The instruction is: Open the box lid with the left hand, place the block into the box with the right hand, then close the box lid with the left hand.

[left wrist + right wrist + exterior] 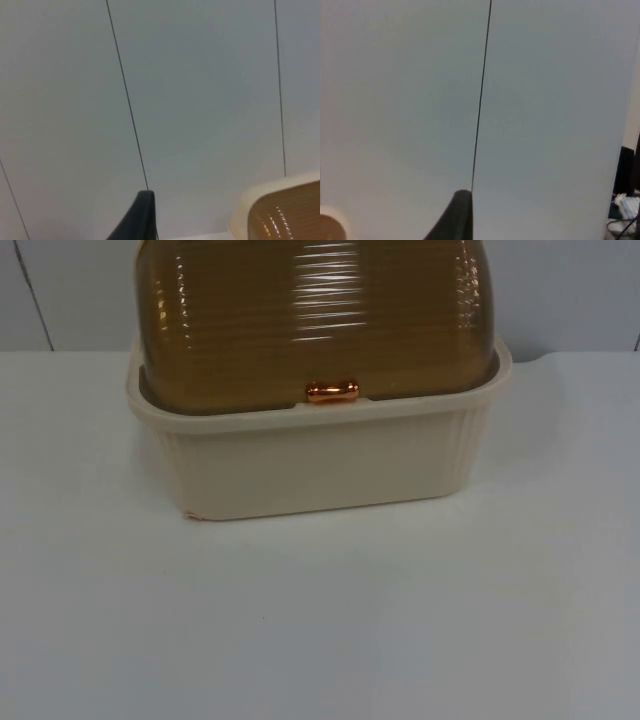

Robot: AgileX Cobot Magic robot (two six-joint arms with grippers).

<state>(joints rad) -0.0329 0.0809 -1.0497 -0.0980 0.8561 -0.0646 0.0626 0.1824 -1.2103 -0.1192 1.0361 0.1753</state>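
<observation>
A cream box (320,465) sat on the white table (320,640) against the grey wall (200,90), its brown ribbed lid (315,320) down and fastened by a copper clasp (331,391). Both arms were moving, facing the wall; whether either claw was open cannot be told. The block was not visible.

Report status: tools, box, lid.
Left tool fingertip faces the partition wall, box corner beside it. Right tool fingertip likewise. Box on table, brown lid shut, copper handle untouched.
</observation>
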